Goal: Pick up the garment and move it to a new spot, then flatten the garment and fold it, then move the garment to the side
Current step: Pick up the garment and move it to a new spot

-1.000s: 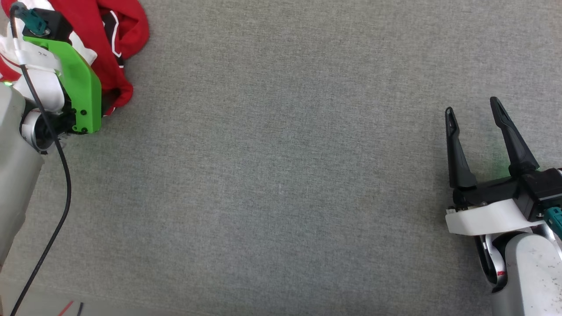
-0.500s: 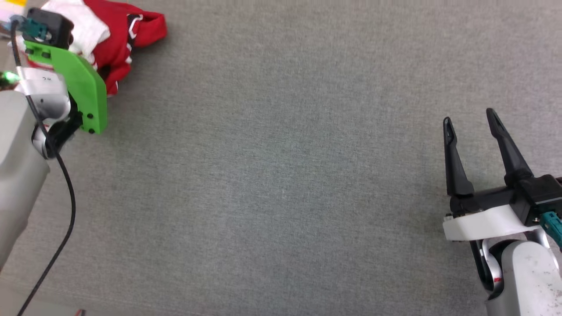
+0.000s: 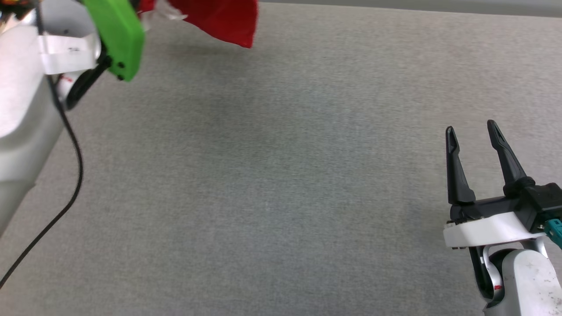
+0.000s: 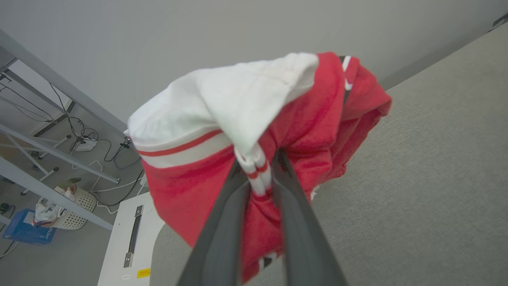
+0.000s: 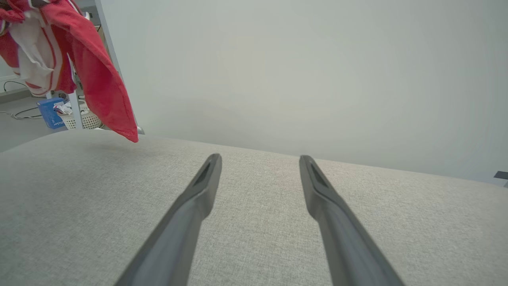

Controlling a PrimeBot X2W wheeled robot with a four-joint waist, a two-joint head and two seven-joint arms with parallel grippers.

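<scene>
Step in hand: pick up and move, first part of the task. The pick looks done, the carry is on.

The left jaws are pinching the garment (image 4: 317, 131). In the left wrist view the two dark fingers (image 4: 222, 222) stand nearly together, with a bunch of red-and-white striped trim (image 4: 258, 174) and red cloth squeezed between them. A white sleeve (image 4: 238, 95) flops over the top of the bunch and the red body hangs round and below it.

Where it is: far left of the scene, up off the counter (image 3: 281, 175). The head view shows a red flap at the top edge just right of the green wrist mount (image 3: 116, 35), with a faint shadow on the grey surface under it. The right wrist view shows it dangling at far left, its lowest red corner (image 5: 133, 137) close above the counter; whether the corner touches, I cannot tell. The shirt is crumpled, nothing laid out.

The right jaws are spread wide and hold nothing, fingers (image 3: 456, 175) pointing to the far side, held well up over the right of the counter, well apart from the shirt.

Judgement on the next move: bring the bunch in from the far-left edge over the open middle of the counter, lower it until the cloth rests, then let go. It is a single pinch on trim with thin fabric, so a quick swing could let it slip or drag the loose corner. Flattening will likely need both arms, and the right one is free for that. Fold and set-aside are not yet begun.
</scene>
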